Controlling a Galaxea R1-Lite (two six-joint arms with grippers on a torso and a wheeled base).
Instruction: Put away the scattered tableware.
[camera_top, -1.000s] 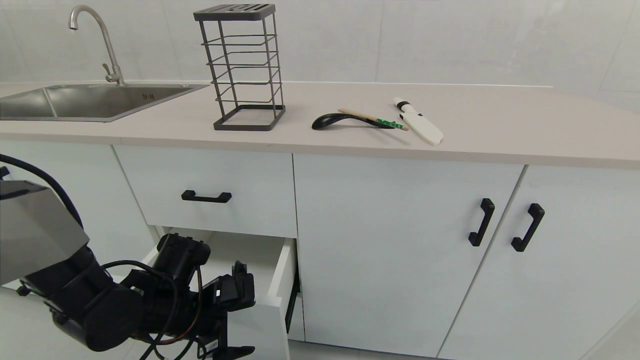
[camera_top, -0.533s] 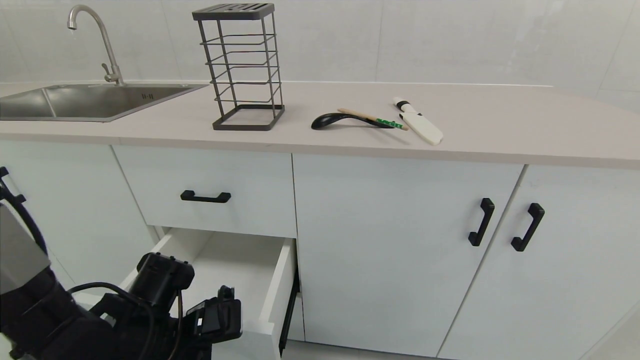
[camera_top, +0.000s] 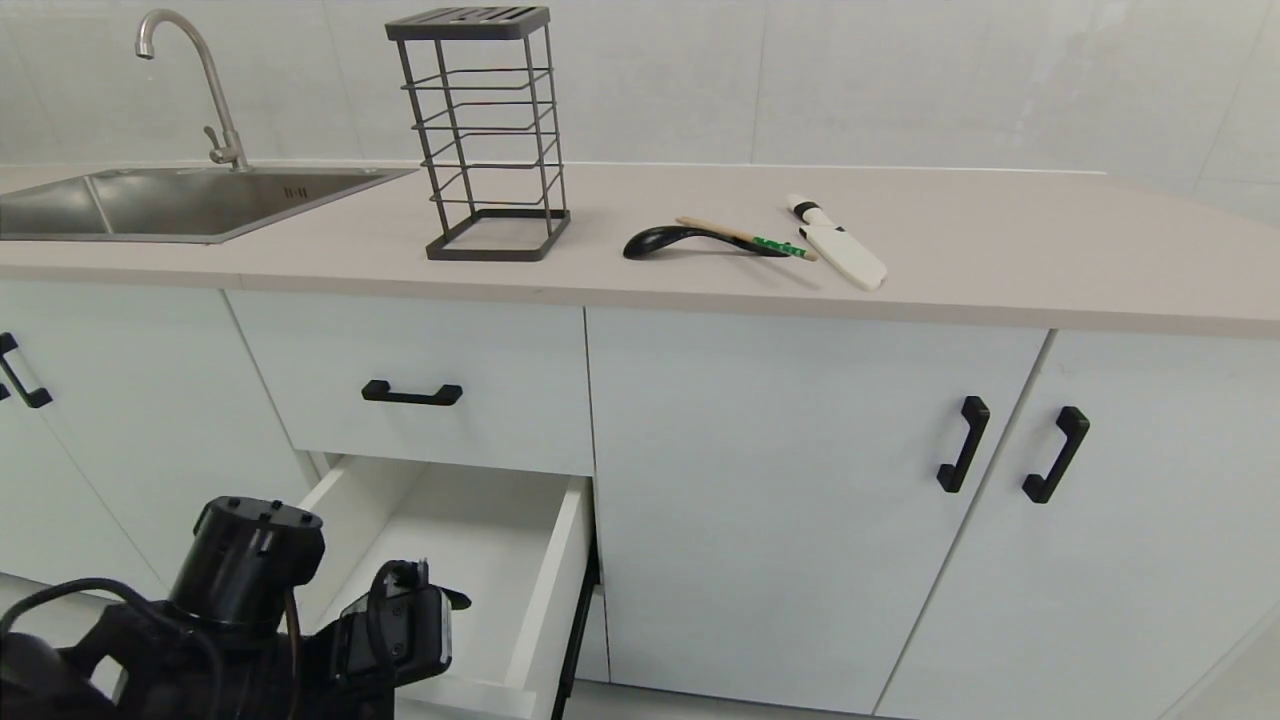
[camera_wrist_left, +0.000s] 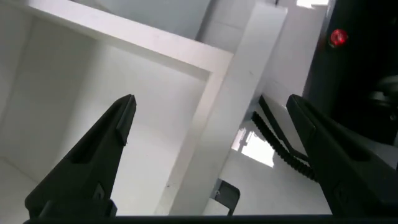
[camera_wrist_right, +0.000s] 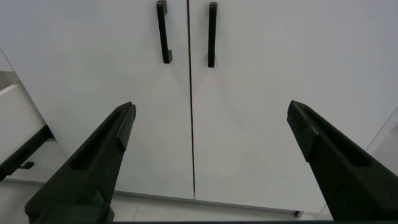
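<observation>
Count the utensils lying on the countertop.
3: a black spoon, a wooden stick against its handle, and a white spatula just right of them. None seems hidden.

Head view down on counter (camera_top: 1000, 270), drawer (camera_top: 480, 540) and doors (camera_top: 800, 480), left wrist close above drawer, right wrist facing doors

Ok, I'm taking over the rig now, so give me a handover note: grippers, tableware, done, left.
Left gripper: open, at the pulled-out lower drawer.
Right gripper: open, facing the cabinet doors.
Black spoon, wooden chopsticks and white spatula lie on the countertop, right of the wire rack.
Done: drawer open.
Left: all three pieces to put away.
</observation>
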